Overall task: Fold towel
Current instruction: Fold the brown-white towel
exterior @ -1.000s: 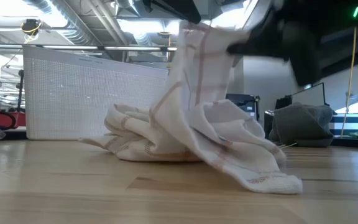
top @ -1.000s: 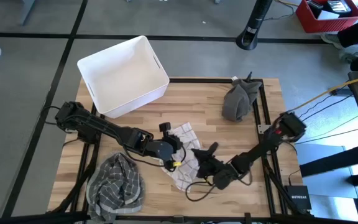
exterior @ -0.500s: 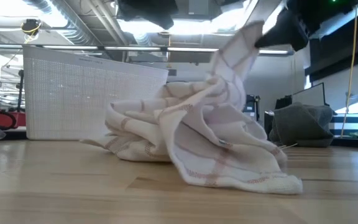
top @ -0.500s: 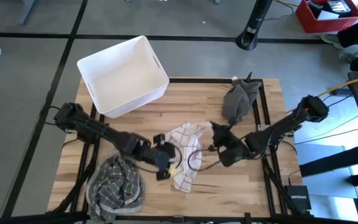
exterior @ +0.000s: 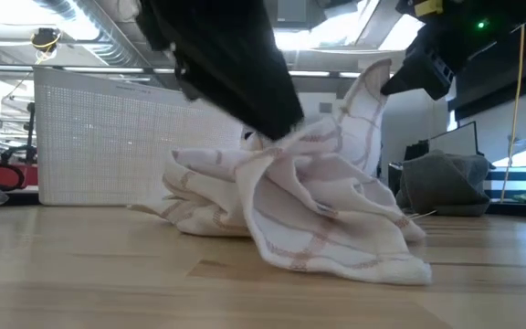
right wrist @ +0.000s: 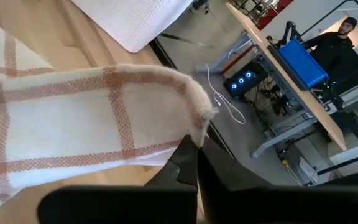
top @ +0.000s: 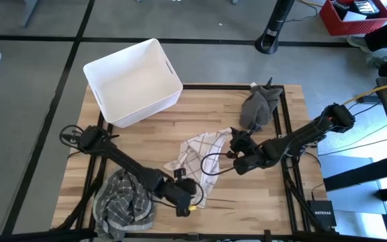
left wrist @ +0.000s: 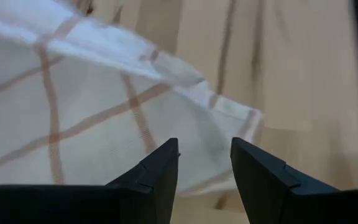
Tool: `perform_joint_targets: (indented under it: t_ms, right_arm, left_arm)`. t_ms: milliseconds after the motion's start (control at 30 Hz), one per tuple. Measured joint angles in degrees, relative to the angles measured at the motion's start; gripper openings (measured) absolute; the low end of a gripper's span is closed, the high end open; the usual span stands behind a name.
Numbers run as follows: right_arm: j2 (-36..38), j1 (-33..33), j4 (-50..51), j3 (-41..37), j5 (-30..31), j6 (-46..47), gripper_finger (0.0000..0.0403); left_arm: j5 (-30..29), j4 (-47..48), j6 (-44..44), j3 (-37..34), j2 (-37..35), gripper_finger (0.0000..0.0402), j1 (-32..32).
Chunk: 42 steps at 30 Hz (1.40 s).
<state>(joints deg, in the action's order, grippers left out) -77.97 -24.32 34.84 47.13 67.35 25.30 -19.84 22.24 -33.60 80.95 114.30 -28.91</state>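
While the white towel (top: 195,153) with its reddish-brown checks lay crumpled near the middle of the wooden table (top: 207,111), one corner of it was lifted off the heap toward the right. That raised corner was clamped between the closed jaws of the right gripper (top: 234,144), which hung just beside the heap's right edge; the right wrist view showed the cloth's hem pinched at the fingertips (right wrist: 188,163). The left gripper (top: 188,194) sat low at the towel's near edge, its jaws apart and holding nothing, the checked cloth lying just ahead of its fingers (left wrist: 157,177). Behind the towel stood a white basket (top: 132,81). A grey cloth (top: 257,107) lay at the table's far right, and a plaid cloth (top: 125,202) at its near left corner.
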Motion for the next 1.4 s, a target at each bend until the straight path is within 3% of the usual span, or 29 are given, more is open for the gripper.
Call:
perform_joint_targets:
  t_ms: [200, 400, 567, 867, 967, 1133, 1400]
  right_arm:
    - [0.0, 0.0, 1.1, 0.0, 0.3, 0.0, 0.0001]
    - [0.0, 0.0, 1.1, 0.0, 0.6, 0.0, 0.0001]
    - [0.0, 0.0, 1.1, 0.0, -0.3, 0.0, 0.0001]
    - [0.0, 0.0, 1.7, 0.4, -0.5, -0.2, 0.0001]
    - [0.0, 0.0, 3.1, 1.2, -0.7, -0.2, 0.0001]
    - [0.0, 0.0, 3.3, 1.3, -1.8, -0.1, 0.0001]
    - [0.0, -0.1, 2.9, 1.3, -2.9, 0.0, 0.0001]
  left_arm:
    - [-0.3, 0.9, -2.9, 0.0, 0.6, 0.0139, 0.4]
    - [-1.1, 3.1, 4.6, 0.0, 2.7, 0.0139, -0.4]
    - [-8.2, 17.3, 3.6, 0.0, 3.7, 0.0139, 1.6]
    - [-19.4, 46.2, -9.0, 3.7, -1.8, 0.0139, 4.6]
    - [-18.7, 45.2, -12.9, 4.3, -4.6, 0.0139, 3.1]
    - [-11.5, 40.0, -18.6, 3.0, -5.6, 0.0139, -1.3]
    - [-12.3, 29.2, -19.0, -8.0, -5.1, 0.0139, -1.9]
